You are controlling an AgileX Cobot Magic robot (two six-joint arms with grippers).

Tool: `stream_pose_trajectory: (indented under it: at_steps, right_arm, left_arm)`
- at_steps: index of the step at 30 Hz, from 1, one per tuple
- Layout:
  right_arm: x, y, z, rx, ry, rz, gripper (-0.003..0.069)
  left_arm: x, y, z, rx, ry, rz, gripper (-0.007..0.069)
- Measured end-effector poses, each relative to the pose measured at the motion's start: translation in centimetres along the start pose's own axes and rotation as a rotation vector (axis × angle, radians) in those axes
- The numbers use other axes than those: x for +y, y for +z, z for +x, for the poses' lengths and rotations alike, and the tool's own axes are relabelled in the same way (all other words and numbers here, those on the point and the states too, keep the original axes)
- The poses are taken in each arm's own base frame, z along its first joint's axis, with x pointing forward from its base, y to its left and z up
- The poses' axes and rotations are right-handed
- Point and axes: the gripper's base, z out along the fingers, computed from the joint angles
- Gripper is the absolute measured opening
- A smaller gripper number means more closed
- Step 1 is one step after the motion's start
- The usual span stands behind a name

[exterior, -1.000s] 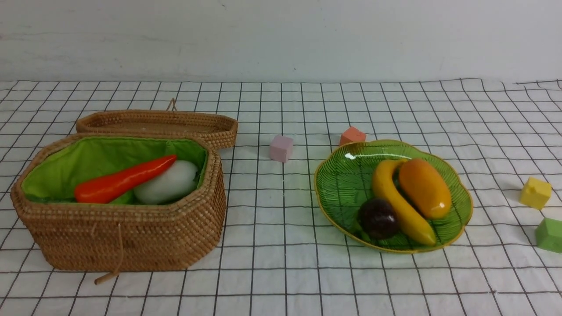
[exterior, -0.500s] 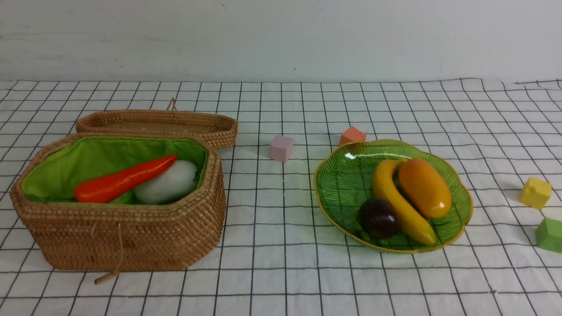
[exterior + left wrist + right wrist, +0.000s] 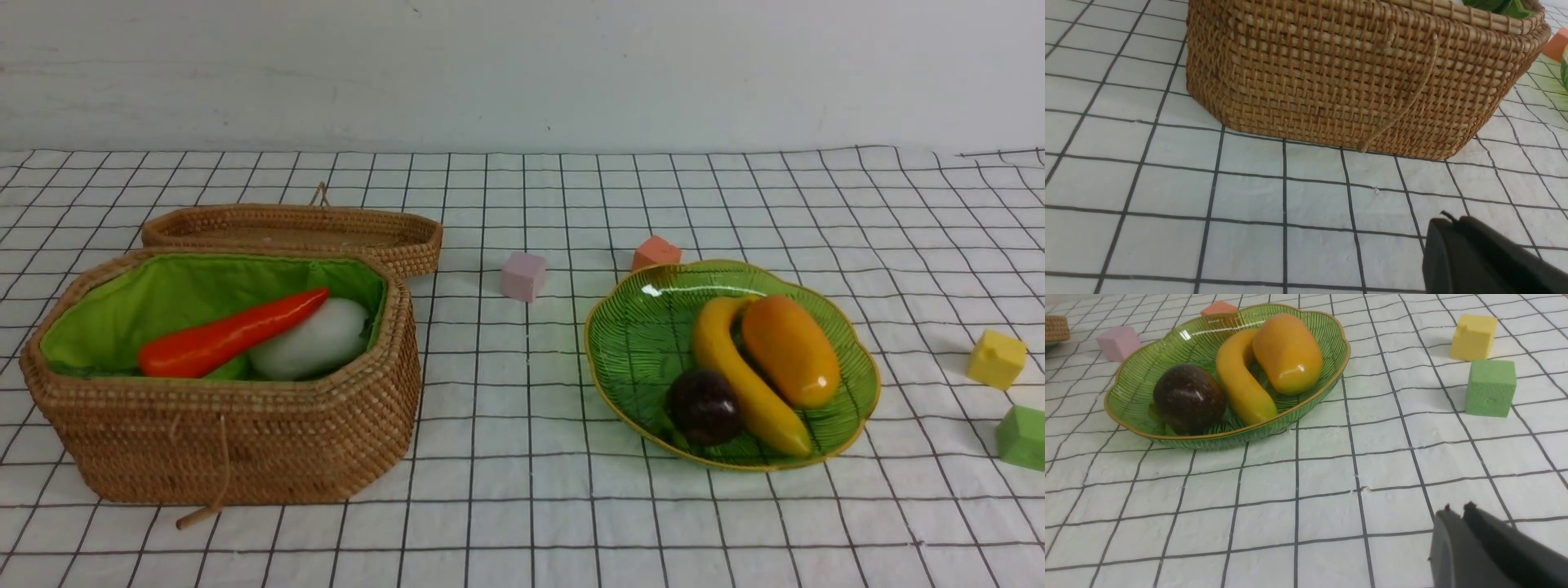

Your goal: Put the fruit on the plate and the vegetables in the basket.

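Observation:
The woven brown basket (image 3: 245, 441) with green lining stands at the left. In it an orange carrot (image 3: 229, 335) leans across a white radish (image 3: 314, 339); a scrap of pale green under them is mostly hidden. To the right, the green glass plate (image 3: 620, 327) holds the yellow banana (image 3: 735, 376), the mango (image 3: 790, 349) and the dark mangosteen (image 3: 704, 406). Neither arm shows in the front view. My left gripper (image 3: 1447, 220) hangs shut and empty over the cloth near the basket's wall (image 3: 1331, 81). My right gripper (image 3: 1457, 510) is shut and empty, on the near side of the plate (image 3: 1306, 400).
The shallow woven lid (image 3: 294, 229) lies behind the basket. A pink cube (image 3: 522, 276) and an orange cube (image 3: 655, 251) sit behind the plate. A yellow cube (image 3: 996, 358) and a green cube (image 3: 1022, 437) are at the right edge.

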Motion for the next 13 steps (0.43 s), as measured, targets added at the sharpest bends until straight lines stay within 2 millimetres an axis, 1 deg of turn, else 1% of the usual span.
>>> stream_pose_trajectory:
  at_steps: [13]
  right_arm:
    - [0.0,0.0,-0.01,-0.001,0.0,0.0,0.007]
  left_arm:
    - [0.0,0.0,0.01,0.001,-0.001,0.0,0.0008]
